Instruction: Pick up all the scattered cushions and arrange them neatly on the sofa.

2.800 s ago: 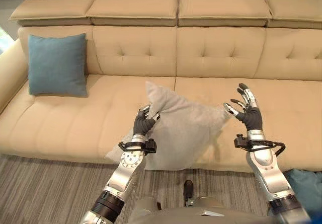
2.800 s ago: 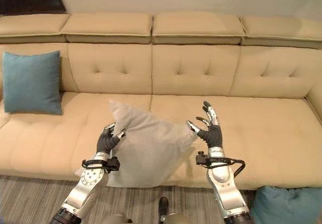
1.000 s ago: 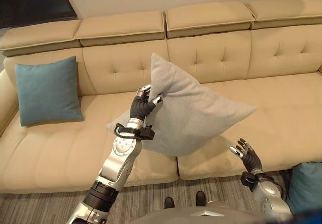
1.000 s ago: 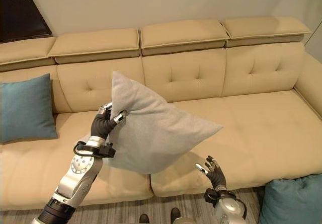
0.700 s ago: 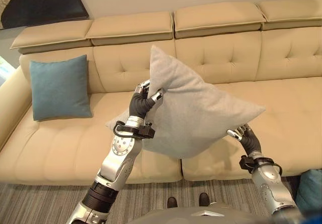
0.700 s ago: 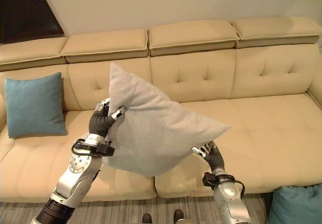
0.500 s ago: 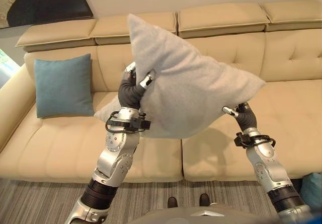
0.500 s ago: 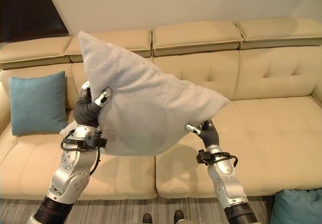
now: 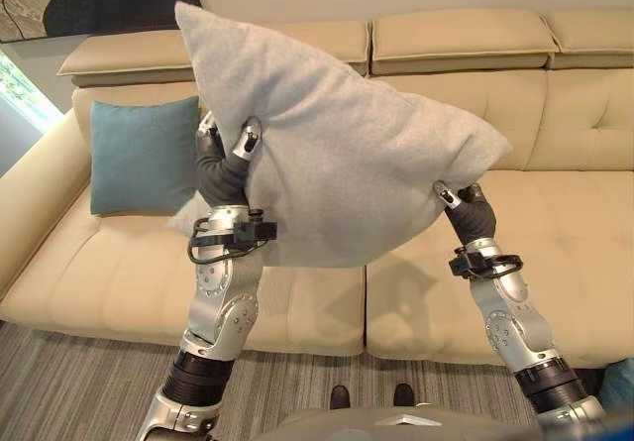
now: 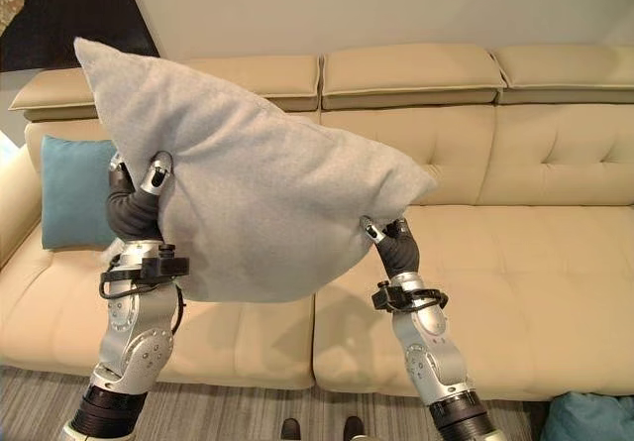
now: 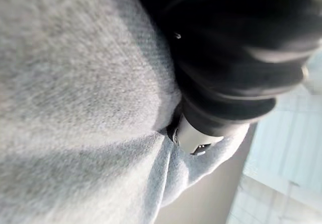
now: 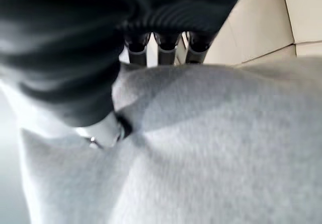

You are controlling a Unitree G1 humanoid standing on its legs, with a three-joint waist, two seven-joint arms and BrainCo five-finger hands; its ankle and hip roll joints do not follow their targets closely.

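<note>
Grey cushion (image 9: 337, 154) clamped by left robot hand (image 9: 223, 168) and, seemingly, right robot hand (image 10: 394, 246).

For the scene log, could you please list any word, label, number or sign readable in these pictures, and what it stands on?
None can be read.
grey cushion: plain fabric, no tag showing.
teal cushion: plain.
sofa: no label showing.
dark wall picture: pale curved lines, no letters.
left hand and right hand: no legible marks.
</note>
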